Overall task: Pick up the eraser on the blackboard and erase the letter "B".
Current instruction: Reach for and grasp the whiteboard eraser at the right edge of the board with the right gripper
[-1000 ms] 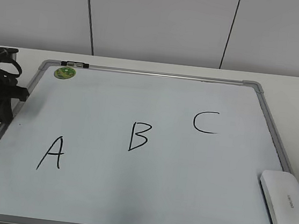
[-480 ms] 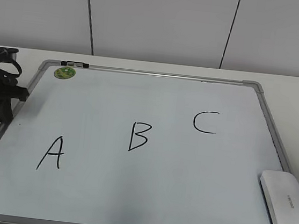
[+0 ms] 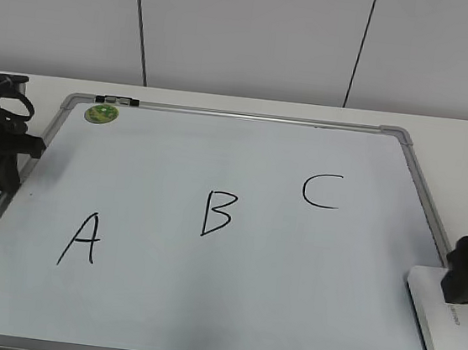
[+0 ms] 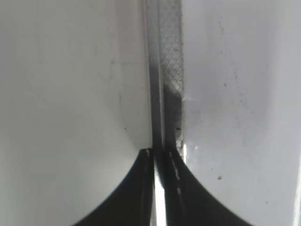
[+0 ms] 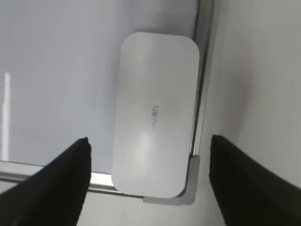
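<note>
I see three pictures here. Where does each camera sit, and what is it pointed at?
Exterior view: in front, looking down at a slant on the large white silver-framed whiteboard with its black letter B; both arms show at the edges.
Left wrist view: on the left arm, close above the board's metal frame; the shut left tool shows below.
Right wrist view: on the right arm, looking down at the white rounded plastic eraser; the open right tool straddles it.
Shared: the eraser shows in the exterior and right wrist views.
</note>
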